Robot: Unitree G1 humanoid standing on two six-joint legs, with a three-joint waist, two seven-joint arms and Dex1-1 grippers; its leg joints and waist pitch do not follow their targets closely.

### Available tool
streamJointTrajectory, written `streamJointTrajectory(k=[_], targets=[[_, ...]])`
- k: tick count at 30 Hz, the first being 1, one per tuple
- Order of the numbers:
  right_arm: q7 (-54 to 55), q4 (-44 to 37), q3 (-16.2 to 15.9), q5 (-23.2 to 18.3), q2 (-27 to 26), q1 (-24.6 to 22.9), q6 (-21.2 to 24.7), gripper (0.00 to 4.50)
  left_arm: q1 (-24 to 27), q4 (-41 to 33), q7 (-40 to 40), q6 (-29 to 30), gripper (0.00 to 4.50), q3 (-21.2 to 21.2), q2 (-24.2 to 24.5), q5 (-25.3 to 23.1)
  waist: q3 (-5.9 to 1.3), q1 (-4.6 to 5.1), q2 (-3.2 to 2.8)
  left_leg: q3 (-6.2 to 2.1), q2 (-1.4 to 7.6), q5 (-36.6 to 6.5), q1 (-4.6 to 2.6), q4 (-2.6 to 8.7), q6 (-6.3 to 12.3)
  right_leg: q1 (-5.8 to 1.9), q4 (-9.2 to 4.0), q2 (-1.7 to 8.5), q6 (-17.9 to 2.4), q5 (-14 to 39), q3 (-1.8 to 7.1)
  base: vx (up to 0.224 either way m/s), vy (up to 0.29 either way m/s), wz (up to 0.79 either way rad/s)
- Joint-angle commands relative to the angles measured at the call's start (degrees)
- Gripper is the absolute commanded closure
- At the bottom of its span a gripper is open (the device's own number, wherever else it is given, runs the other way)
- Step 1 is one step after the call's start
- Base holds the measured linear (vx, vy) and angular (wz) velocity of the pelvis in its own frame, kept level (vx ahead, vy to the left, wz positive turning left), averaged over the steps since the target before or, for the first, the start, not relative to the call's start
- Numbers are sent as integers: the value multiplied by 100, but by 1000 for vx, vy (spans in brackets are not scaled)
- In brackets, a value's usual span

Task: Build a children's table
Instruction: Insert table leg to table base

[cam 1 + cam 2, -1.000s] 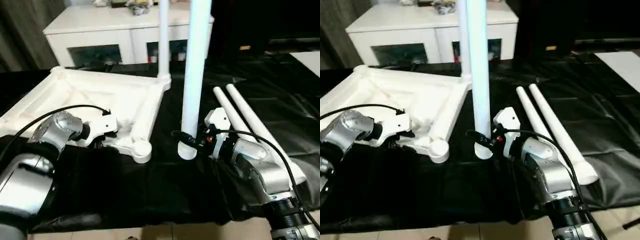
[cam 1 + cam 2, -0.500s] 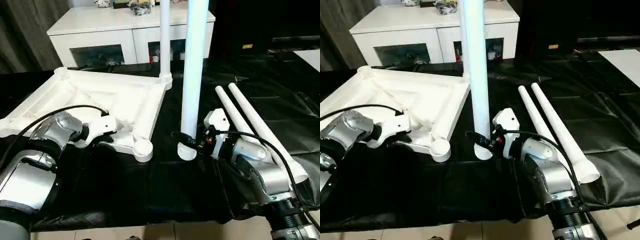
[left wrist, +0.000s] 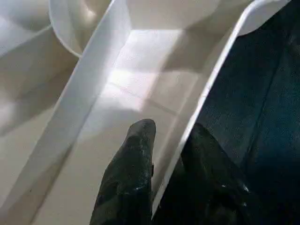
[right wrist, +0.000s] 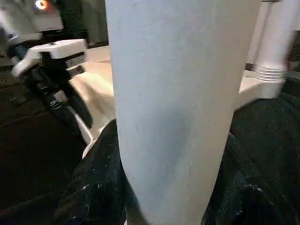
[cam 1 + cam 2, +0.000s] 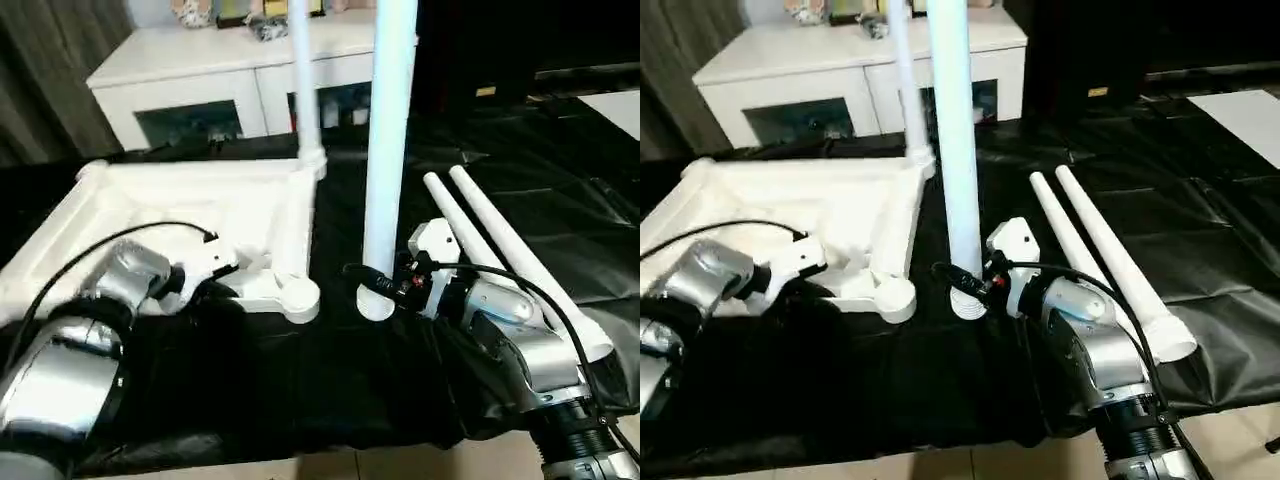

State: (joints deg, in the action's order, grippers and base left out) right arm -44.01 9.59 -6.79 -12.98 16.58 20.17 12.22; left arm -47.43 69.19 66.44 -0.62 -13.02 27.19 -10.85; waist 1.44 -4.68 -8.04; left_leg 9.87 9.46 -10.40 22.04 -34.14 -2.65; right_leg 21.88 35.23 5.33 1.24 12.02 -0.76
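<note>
Black sheeting [image 5: 300,390] covered a table before a white cabinet [image 5: 200,85]; left pincer [image 3: 161,154] was closing on the tabletop [image 5: 190,215] rim, right pincer [image 4: 168,187] clamped an upright leg [image 5: 388,150].

The upturned white rectangular tabletop [image 5: 200,215] looks like smooth moulded plastic with a soft sheen along its ribs, and the long tapered white tube legs [image 5: 1110,255] have the same smooth, slightly glossy plastic finish. They lie on a crinkled black sheet [image 5: 560,160] that shines like thin plastic film. The robot's forearms [image 5: 1095,345] are brushed silver metal, and the black fingers [image 3: 129,183] look matt and scuffed.
</note>
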Motion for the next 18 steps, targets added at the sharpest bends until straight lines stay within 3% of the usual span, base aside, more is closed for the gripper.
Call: streamJointTrajectory(k=[1,2,3,5,6,7,8,9,11,12,13,15,16,17,18], targets=[[212,82,175,-6,-92,126,62,266,427,48,-407,454,372,207,-195,261,-256,8,181,-106,270,-1676,-115,478,175,-157,-445,310,-1437,1141,105,0,0,0],[245,96,197,-10,-100,139,73,266,458,-11,-428,483,375,232,-219,289,-266,2,153,-112,278,-1672,-119,479,162,-154,-437,321,-1417,1215,110,0,0,0],[337,128,283,-57,-129,185,133,266,609,-304,-542,540,378,329,-326,410,-257,13,191,-113,281,-1707,-113,493,161,-141,-456,317,-1370,1394,109,0,0,0],[362,128,326,-96,-136,207,170,266,721,-533,-587,516,383,368,-384,477,-266,13,172,-123,287,-1735,-113,497,157,-131,-460,317,-1301,1506,107,0,0,0],[386,110,396,-190,-158,238,265,266,877,-861,-591,551,388,410,-458,576,-253,25,195,-110,282,-1769,-112,506,167,-114,-487,306,-1250,1622,111,0,0,0],[400,43,539,-438,-203,305,469,266,1320,-1732,-521,206,393,408,-562,699,-260,37,221,-136,302,-1689,-70,519,208,-149,-478,329,-1225,1550,111,0,0,0],[400,39,547,-452,-205,309,483,266,1339,-1768,-524,197,398,404,-565,698,-265,58,200,-133,306,-1600,-48,525,253,-133,-467,304,-1195,1404,96,0,0,0],[395,1,620,-588,-217,345,609,266,1516,-2106,-544,109,404,365,-595,688,-277,54,256,-121,317,-1594,-76,517,286,-122,-480,301,-1192,1363,99,0,0,0],[318,-85,756,-875,-235,447,901,266,1888,-2792,-611,-252,417,184,-599,573,-306,48,242,-106,318,-1386,-70,505,309,-109,-456,281,-1187,1058,91,0,0,0],[318,-85,756,-875,-235,447,901,266,1888,-2792,-611,-252,424,184,-599,573,-316,40,214,-127,338,-1322,-66,509,307,-130,-424,292,-1205,887,86,0,0,0],[154,-168,828,-1125,-211,557,1164,266,2111,-3207,-656,-547,430,27,-599,479,-309,45,343,-104,339,-1222,-57,501,382,-126,-420,258,-1192,632,81,0,0,0],[86,-193,843,-1203,-191,592,1246,266,2170,-3321,-648,-608,444,-12,-607,476,-322,-3,296,-84,326,-991,-68,464,468,-112,-385,255,-1213,351,79,0,0,0],[-31,-211,819,-1245,-133,639,1314,266,2220,-3419,-683,-552,448,-41,-617,450,-339,-45,391,-64,314,-806,-72,426,535,-121,-356,263,-1243,191,86,0,0,0],[-149,-227,800,-1295,-72,689,1415,266,2316,-3624,-692,-420,448,-70,-613,433,-326,-64,437,-46,319,-766,-77,430,567,-102,-375,261,-1235,208,88,0,0,0],[-149,-227,800,-1295,-72,689,1415,266,2316,-3624,-692,-420,448,-70,-613,433,-338,-76,404,-53,323,-708,-72,421,574,-111,-343,274,-1257,165,85,0,0,0]])
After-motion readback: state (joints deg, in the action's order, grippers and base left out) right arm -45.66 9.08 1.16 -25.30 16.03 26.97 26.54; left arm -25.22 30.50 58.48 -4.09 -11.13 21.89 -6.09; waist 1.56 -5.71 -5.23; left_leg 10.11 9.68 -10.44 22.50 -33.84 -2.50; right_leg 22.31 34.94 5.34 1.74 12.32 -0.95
